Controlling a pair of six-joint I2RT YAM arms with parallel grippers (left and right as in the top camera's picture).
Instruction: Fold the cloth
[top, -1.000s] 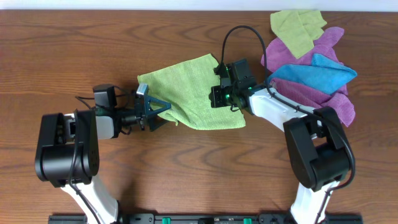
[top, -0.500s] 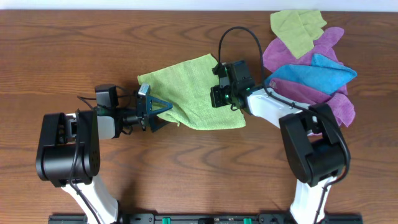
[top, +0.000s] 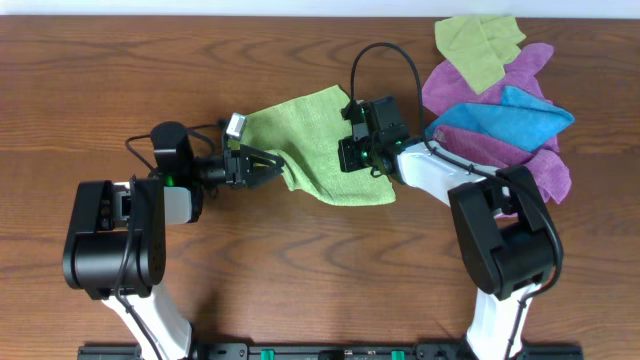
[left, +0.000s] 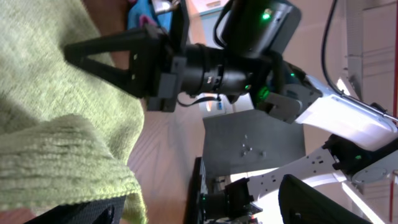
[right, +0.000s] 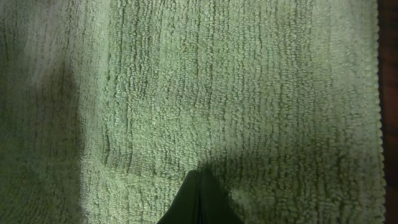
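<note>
The cloth (top: 335, 140): spread mostly flat on the wooden table (top: 300, 290), in the upper middle of the overhead frame, with the left edge raised and rolled over toward the centre.

Left gripper (top: 262, 165): closed on that raised left edge (a thick roll of pile between the two fingers, lower left in the wrist view). Held so, most probably, for carrying this edge across to the opposite side, as the first fold.

Right gripper (right: 199, 196): fingertips together, bottom middle of its own view, pointing tip-down into the pile not far from the right hem. Placed there, by judgement, to pin the cloth against sliding during the pull from the left. Impossible to tell about any pile caught between the tips.

Further out, in the upper right corner of the overhead frame: an olive-green cloth (top: 478, 45), purple cloths (top: 540, 165) and a blue cloth (top: 515, 118) in one heap, apart from the fold.

No brand, label or readable writing anywhere (only a green light (left: 267, 14) on the right arm).
</note>
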